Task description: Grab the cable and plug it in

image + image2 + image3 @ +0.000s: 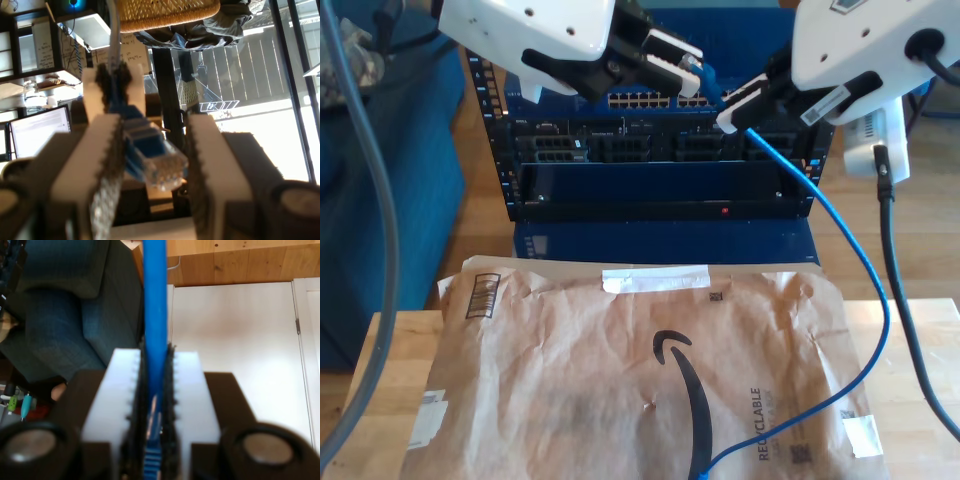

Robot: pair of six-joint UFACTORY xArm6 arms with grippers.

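Both grippers crowded together before the rack (660, 150), nearly touching at 12 o'clock in the exterior view. The cable (840, 240) hung across the 3 o'clock side. The paper mailer (640, 380) below lay open, with free room above it.

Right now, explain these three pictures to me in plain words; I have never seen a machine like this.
I am two white robot arms, each ending in a gripper with a camera on it. Two pictures come from those cameras; the third from a camera off the arms. My first gripper pinches the plug of a blue cable. My second gripper clamps the same cable a little further along. From there the cable hangs down onto a brown paper envelope lying on a wooden table. Behind stands a rack of network gear with rows of sockets.
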